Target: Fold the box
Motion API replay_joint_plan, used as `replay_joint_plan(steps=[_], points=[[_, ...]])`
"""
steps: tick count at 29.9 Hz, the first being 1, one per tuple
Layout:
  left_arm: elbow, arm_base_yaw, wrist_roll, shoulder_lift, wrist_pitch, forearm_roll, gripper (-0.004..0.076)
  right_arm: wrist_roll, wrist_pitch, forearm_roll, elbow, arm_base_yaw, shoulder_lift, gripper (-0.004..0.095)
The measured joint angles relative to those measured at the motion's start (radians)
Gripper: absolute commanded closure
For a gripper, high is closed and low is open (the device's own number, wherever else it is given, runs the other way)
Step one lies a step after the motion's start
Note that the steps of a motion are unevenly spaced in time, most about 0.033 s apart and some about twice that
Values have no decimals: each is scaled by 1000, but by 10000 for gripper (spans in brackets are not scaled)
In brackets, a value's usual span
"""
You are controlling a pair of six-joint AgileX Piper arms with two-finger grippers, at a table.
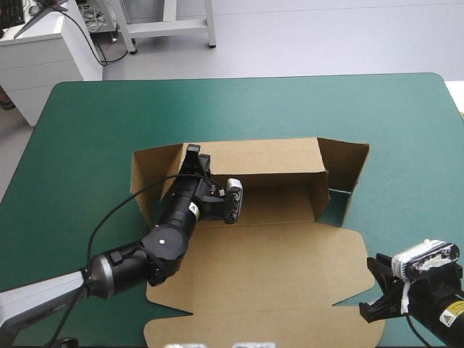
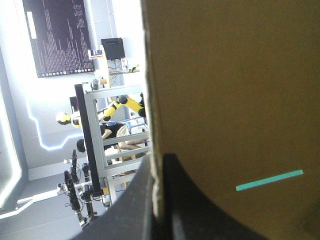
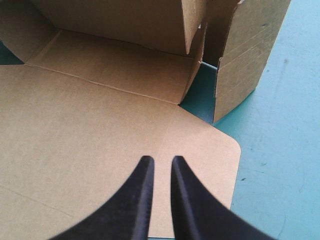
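Note:
The brown box (image 1: 268,246) lies mid-table with its back wall (image 1: 261,156) raised and its lid flat toward the near edge. A side flap (image 1: 341,174) stands at the right end. My left gripper (image 1: 194,154) is at the back wall's left part. In the left wrist view the left gripper (image 2: 159,157) is shut on the box (image 2: 230,90), the board's edge between its black fingers (image 2: 190,205). My right gripper (image 1: 371,290) hovers over the lid's near right corner. Its fingertips (image 3: 162,161) are almost together, with no board between them, above the box lid (image 3: 90,120).
The teal-green cover (image 1: 406,145) shows beyond and to the right of the box. The table's right edge lies close to my right arm. A gap of teal-green cover (image 3: 200,95) shows between the standing flap (image 3: 245,55) and the box floor.

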Motion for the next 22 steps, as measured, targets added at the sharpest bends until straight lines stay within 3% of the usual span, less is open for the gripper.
replay_joint_plan(steps=[4, 6, 22], points=[[3, 0, -9, 2, 7, 32, 732, 0, 1, 0, 0, 0, 0, 211], [5, 0, -12, 3, 7, 44, 732, 0, 2, 0, 0, 0, 0, 125], [6, 0, -17, 3, 7, 53, 732, 147, -38, -23, -10, 0, 33, 105]])
